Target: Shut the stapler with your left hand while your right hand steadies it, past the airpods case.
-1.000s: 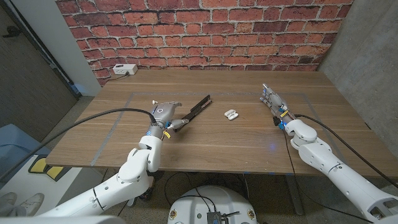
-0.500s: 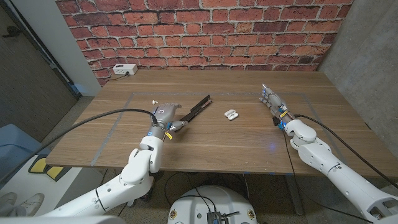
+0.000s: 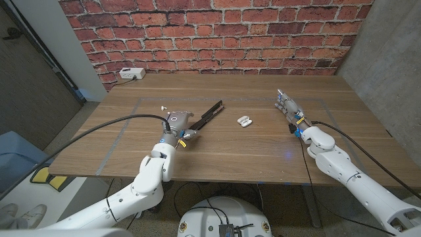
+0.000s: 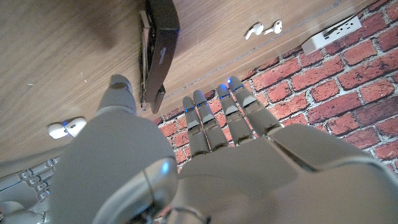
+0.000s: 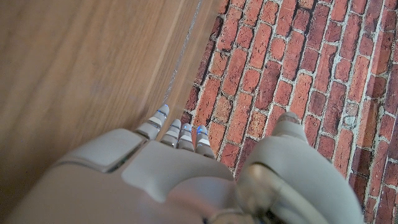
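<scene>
Stapler, black, lies open on the wooden tabletop, roughly mid-table, long axis running diagonally away from the robot. In the left wrist view the stapler shows its top arm parted from the base, a metal strip visible between.

Left hand sits just beside the stapler's near end, fingers extended and apart, holding nothing; the left wrist view shows the same hand with straight fingers pointing toward the brick wall, thumb near the stapler's tip. Cannot tell whether it touches.

Airpods case, white, lies to the right of the stapler, apart from it; also seen as a small white shape in the left wrist view.

Right hand stands well to the right of the case, fingers straight and close together, gripping nothing, far from the stapler. The right wrist view shows its fingertips above bare wood.

Two loose white earbuds lie on the tabletop nearer the wall. A white box sits at the table's far left edge against the brick wall.
</scene>
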You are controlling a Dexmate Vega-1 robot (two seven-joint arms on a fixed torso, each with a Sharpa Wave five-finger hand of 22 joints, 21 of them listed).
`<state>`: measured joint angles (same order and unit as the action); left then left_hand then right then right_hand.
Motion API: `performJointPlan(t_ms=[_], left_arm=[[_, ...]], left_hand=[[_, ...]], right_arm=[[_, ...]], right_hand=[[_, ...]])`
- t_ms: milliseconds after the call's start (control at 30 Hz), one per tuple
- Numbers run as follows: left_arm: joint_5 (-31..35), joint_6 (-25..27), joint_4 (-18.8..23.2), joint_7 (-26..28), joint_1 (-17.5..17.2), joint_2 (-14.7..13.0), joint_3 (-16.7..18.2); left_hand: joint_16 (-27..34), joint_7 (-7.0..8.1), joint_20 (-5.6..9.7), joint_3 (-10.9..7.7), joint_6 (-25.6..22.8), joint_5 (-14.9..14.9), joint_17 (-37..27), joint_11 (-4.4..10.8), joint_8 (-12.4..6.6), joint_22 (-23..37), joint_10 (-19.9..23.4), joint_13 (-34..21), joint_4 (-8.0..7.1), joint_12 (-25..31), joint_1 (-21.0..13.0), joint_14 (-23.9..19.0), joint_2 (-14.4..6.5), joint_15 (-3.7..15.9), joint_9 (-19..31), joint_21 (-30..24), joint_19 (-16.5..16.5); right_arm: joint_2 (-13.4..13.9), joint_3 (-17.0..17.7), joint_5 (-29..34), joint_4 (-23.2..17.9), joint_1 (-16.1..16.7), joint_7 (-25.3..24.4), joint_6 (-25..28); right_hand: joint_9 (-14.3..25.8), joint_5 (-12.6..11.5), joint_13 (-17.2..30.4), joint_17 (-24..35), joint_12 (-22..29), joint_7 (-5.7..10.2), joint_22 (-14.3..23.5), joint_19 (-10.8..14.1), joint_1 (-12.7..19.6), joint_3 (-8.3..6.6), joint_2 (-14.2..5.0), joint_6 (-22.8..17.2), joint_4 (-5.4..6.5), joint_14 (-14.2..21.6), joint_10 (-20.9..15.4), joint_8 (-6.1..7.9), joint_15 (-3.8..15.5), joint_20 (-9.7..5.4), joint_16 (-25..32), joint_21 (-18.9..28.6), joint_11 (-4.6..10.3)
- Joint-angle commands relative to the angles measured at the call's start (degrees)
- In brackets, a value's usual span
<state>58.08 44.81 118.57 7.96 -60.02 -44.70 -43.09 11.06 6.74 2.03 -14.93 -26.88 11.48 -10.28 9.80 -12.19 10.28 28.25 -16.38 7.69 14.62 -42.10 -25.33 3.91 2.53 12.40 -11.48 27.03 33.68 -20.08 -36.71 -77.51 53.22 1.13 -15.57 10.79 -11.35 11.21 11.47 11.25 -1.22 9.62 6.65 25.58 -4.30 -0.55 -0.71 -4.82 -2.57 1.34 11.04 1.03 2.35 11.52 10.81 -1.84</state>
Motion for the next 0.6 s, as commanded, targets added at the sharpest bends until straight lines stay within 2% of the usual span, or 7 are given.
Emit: performJointPlan(t_ms=[33,300,433,600], left_arm=[[3.1,0.9,-0.3,-5.2,1.2,1.1,-1.1],[2.7,0.7,-0.4,-5.1,0.7,1.8,-0.6],[2.9,1.1,-0.5,-4.8,0.4,2.1,-0.5],[3.5,2.0,-0.3,-5.4,0.2,2.5,-0.6]], left_hand=[[-0.2,-0.01,-0.48,0.23,0.0,-0.2,-0.1,0.0,0.1,0.1,-0.2,-0.3,-0.02,0.0,-0.4,0.4,-0.4,8.4,0.2,-0.2,0.0],[-0.1,0.08,-0.6,0.24,0.1,-0.3,-0.1,-0.16,0.11,0.2,-0.1,-0.4,0.06,0.0,-0.7,0.4,-0.6,8.46,0.2,-0.2,0.0],[-0.1,0.0,-0.1,0.25,1.1,-0.5,0.0,-0.14,0.5,0.2,-0.8,-0.5,0.24,-0.3,-1.3,0.5,-0.8,8.37,0.2,-0.6,1.0],[0.0,-0.19,-0.29,0.31,1.5,-0.6,0.0,-0.13,0.59,0.2,-0.9,-0.6,0.27,-0.3,-1.5,0.3,-0.9,8.19,0.2,-0.9,1.9]], right_arm=[[-0.2,0.1,-0.3,1.3,-0.4,0.7,-0.6],[-0.1,0.3,-0.6,1.8,-0.5,1.2,-0.8],[-0.1,0.4,-0.8,1.8,-0.5,1.2,-0.5],[0.0,0.3,-0.7,2.2,-0.7,1.5,-0.6]], right_hand=[[0.2,0.2,0.0,0.1,0.1,0.1,0.2,0.0,0.1,-0.02,-0.48,0.0,-0.37,-0.5,-0.1,0.21,0.32,-0.08,0.3,0.0,0.19],[0.2,0.2,0.0,0.1,0.1,0.12,0.2,0.0,0.1,-0.03,-0.55,0.0,-0.4,-0.5,-0.1,0.21,0.32,-0.11,0.3,0.0,0.21],[0.2,0.2,0.0,0.1,0.1,0.13,0.2,0.0,0.1,-0.03,-0.58,0.0,-0.43,-0.5,0.0,0.21,0.31,-0.09,0.3,0.0,0.29],[0.2,0.2,0.0,0.1,0.1,0.15,0.2,-0.1,0.2,-0.05,-0.63,0.0,-0.47,-0.5,0.0,0.22,0.32,-0.11,0.3,0.0,0.24]])
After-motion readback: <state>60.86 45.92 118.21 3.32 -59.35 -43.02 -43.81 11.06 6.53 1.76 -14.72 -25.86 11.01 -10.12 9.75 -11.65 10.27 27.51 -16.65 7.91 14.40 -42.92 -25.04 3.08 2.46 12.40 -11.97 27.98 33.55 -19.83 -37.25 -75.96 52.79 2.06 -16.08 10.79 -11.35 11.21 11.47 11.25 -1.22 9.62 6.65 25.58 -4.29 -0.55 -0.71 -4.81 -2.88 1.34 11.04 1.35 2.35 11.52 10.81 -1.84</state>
